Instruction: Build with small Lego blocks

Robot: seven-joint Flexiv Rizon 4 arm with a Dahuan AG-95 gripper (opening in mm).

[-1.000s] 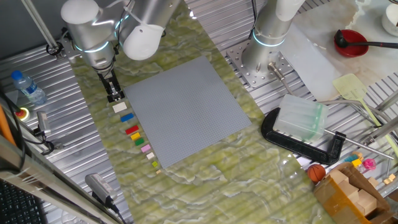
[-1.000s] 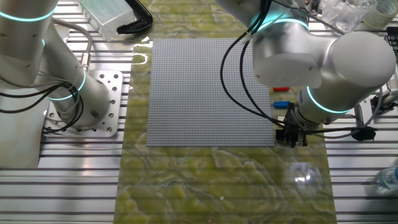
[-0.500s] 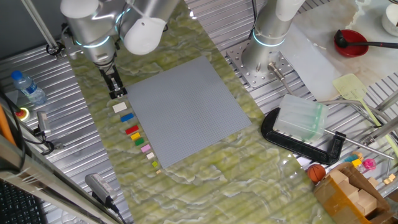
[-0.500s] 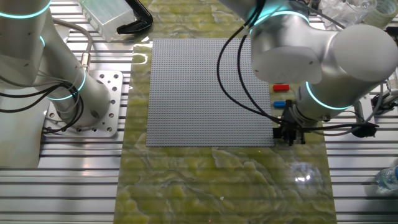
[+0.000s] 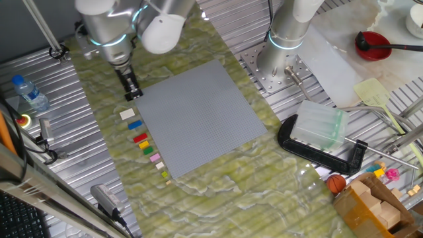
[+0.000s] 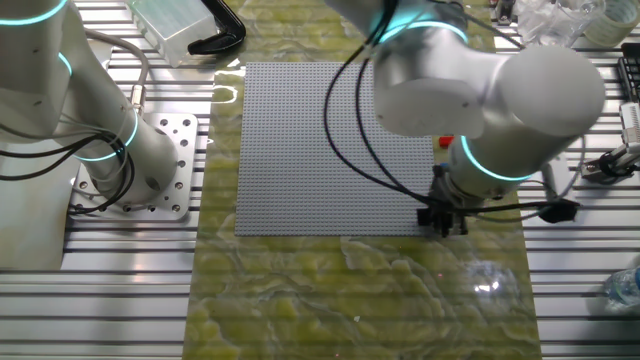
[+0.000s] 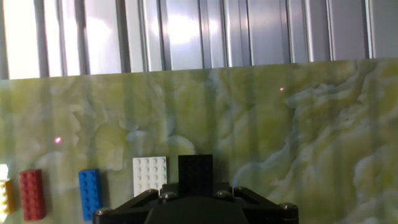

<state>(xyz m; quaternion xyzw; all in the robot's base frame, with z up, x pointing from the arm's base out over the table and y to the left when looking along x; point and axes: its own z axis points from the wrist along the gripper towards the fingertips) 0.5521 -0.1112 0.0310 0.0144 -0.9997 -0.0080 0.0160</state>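
My gripper (image 5: 133, 94) hangs just above the table at the far-left edge of the grey baseplate (image 5: 198, 116), shut on the black Lego block (image 7: 196, 168). In the hand view the black block stands up between the jaws, above the marbled green mat. The other small blocks lie in a row along the plate's left side: white (image 5: 127, 114), blue (image 5: 135, 124), red (image 5: 140, 138), then several smaller ones down to tan (image 5: 156, 158). In the hand view white (image 7: 149, 175), blue (image 7: 90, 193) and red (image 7: 31, 194) lie left of the held block. In the other fixed view the gripper (image 6: 440, 222) is at the plate's (image 6: 330, 150) near right corner.
A second arm's base (image 5: 284, 39) stands behind the plate. A black clamp (image 5: 317, 151) and a clear plastic box (image 5: 320, 125) lie to the right. A water bottle (image 5: 30, 92) lies at the far left on the ribbed metal table top.
The gripper has risen from the head of the block row and moved back and right toward the baseplate, carrying the black block with it.
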